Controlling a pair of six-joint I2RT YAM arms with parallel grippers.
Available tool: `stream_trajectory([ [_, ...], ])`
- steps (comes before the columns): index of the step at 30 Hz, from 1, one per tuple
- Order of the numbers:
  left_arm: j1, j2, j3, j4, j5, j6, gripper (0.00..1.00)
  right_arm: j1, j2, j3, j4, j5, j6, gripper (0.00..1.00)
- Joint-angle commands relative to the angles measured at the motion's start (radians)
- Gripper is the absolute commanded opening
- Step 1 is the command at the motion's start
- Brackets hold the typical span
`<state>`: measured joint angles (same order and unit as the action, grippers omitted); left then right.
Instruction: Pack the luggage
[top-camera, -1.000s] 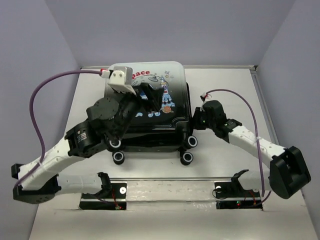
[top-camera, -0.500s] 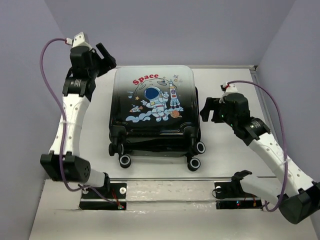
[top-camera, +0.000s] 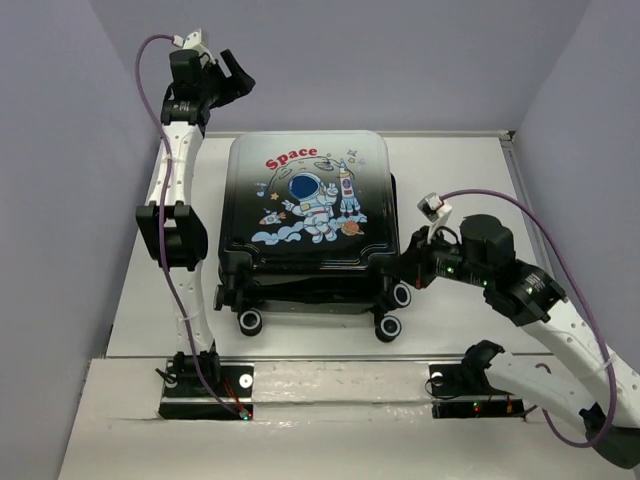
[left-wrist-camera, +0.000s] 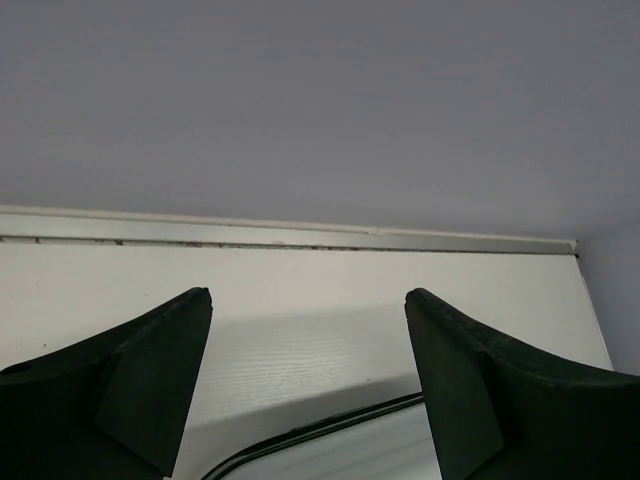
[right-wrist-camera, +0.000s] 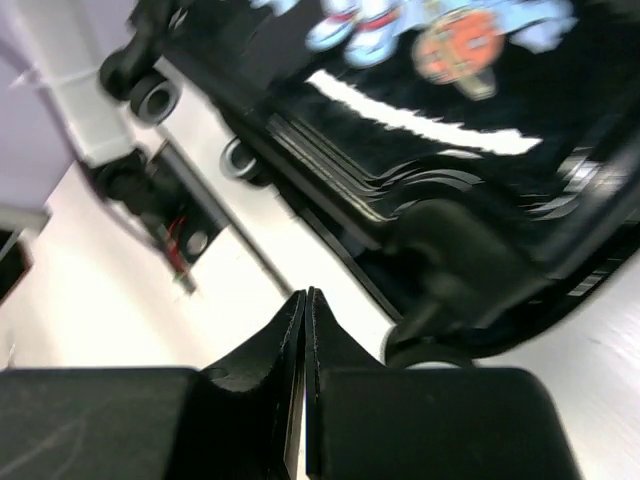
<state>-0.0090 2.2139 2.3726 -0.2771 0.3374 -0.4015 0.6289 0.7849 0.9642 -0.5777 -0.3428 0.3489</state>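
The luggage (top-camera: 305, 215) lay shut at frame centre. The left gripper (top-camera: 232, 75) hung upper left, fingers spread, clear of the lid. The right gripper (top-camera: 412, 268), pressed together, sat at its lower-right corner, perhaps touching, likely to nudge it.

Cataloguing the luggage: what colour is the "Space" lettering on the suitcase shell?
Red, on the black-to-white hard-shell suitcase; clearest in the top external view.

right fingers (right-wrist-camera: 280, 345): tips pressed together | luggage (right-wrist-camera: 480, 130): lying on table (right-wrist-camera: 600, 350) just beyond them | wheel (right-wrist-camera: 432, 352): nearest the tips
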Motion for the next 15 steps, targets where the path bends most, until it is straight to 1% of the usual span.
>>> stream_trajectory([
  [1, 0.0, 0.064, 0.036, 0.136, 0.191, 0.017, 0.9, 0.185, 0.075, -0.008, 0.025, -0.017, 0.028, 0.07],
  [4, 0.0, 0.156, 0.097, 0.188, 0.235, 0.004, 0.9, 0.29, 0.154, -0.002, 0.038, 0.069, 0.022, 0.07],
  [5, 0.0, 0.167, 0.097, 0.202, 0.25, 0.012, 0.9, 0.345, 0.204, 0.004, 0.038, 0.13, 0.018, 0.07],
  [6, 0.0, 0.185, 0.097, 0.222, 0.25, 0.021, 0.9, 0.363, 0.226, 0.013, 0.045, 0.157, 0.016, 0.07],
  [11, -0.008, 0.247, 0.114, 0.265, 0.325, 0.07, 0.89, 0.374, 0.351, -0.001, 0.079, 0.261, 0.03, 0.07],
  [13, -0.022, 0.269, 0.111, 0.265, 0.334, 0.096, 0.88, 0.374, 0.372, -0.004, 0.085, 0.289, 0.038, 0.07],
  [15, -0.034, 0.288, 0.111, 0.26, 0.363, 0.118, 0.86, 0.374, 0.386, -0.018, 0.096, 0.372, 0.052, 0.07],
])
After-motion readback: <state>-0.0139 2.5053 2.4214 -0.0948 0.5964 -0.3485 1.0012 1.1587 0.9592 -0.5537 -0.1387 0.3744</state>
